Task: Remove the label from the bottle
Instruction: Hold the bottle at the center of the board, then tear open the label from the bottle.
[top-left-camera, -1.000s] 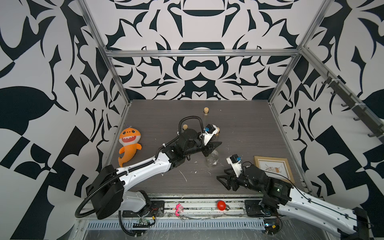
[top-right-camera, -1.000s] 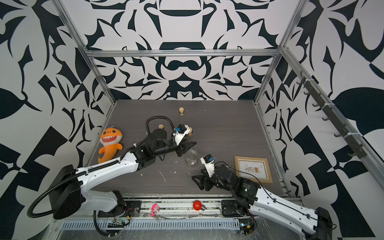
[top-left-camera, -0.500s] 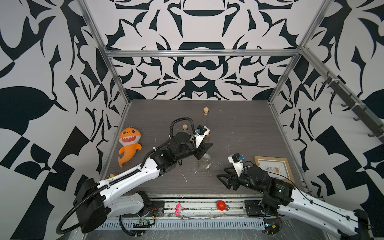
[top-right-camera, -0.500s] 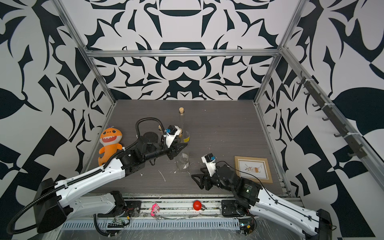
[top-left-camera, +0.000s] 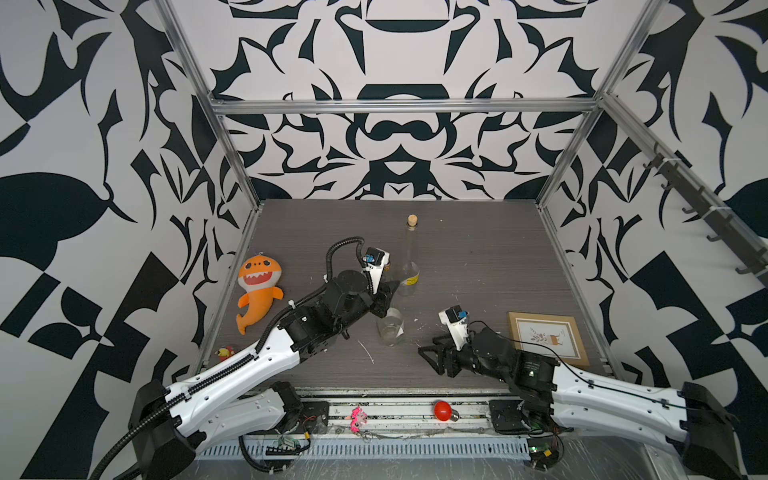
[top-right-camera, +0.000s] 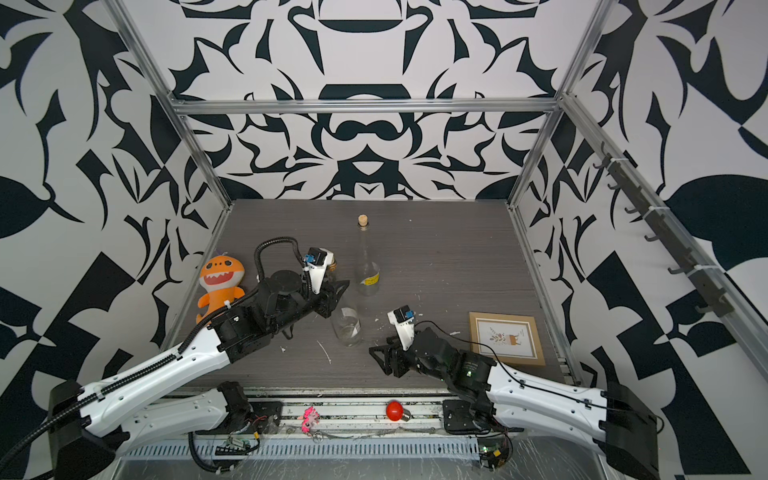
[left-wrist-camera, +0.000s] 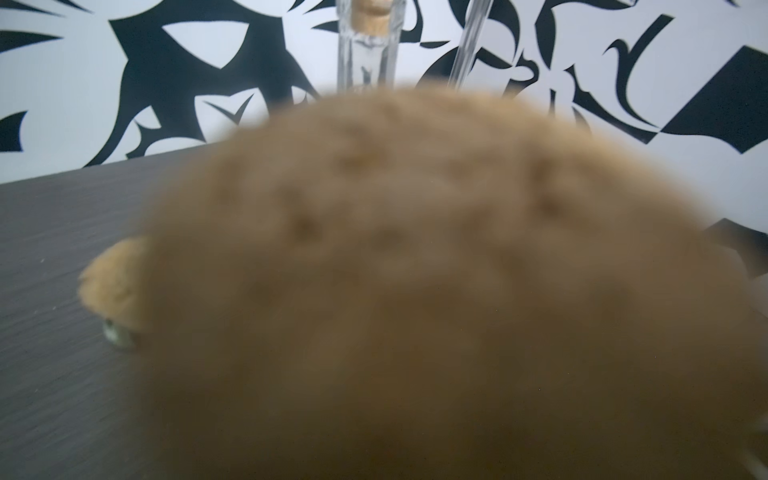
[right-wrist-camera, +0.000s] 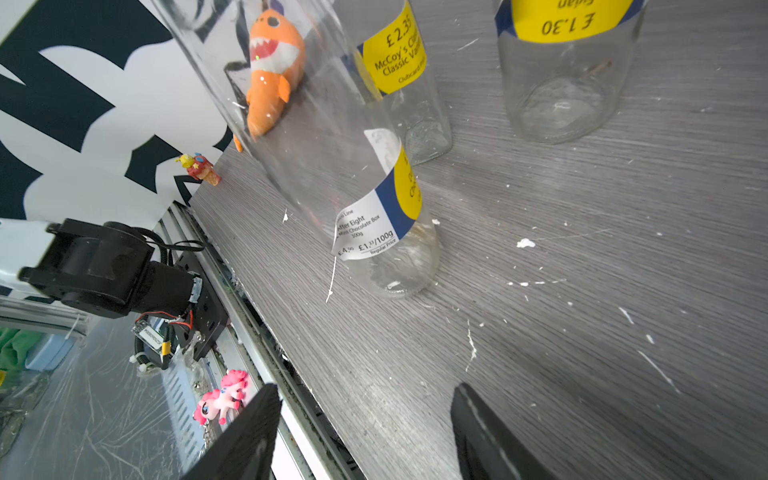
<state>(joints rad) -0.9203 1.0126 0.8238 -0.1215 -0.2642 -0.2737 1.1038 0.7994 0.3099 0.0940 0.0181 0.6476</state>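
Right wrist view: the empty clear bottle (right-wrist-camera: 328, 137) leans with its base on the grey worktop (right-wrist-camera: 582, 291), its white, blue and yellow label (right-wrist-camera: 374, 220) wrapped low on the glass. Toward twelve o'clock stand two more empty bottles, the £2.35-tagged bottle (right-wrist-camera: 415, 104) and the £1.30-tagged bottle (right-wrist-camera: 565, 91). In both top views the left arm reaches in from seven o'clock, its left fingers (top-left-camera: 384, 296) pinching the bottle's neck near the worktop's centre. The right arm lies low from five o'clock, its right fingers (top-left-camera: 430, 358) spread and empty at the bottle's four o'clock.
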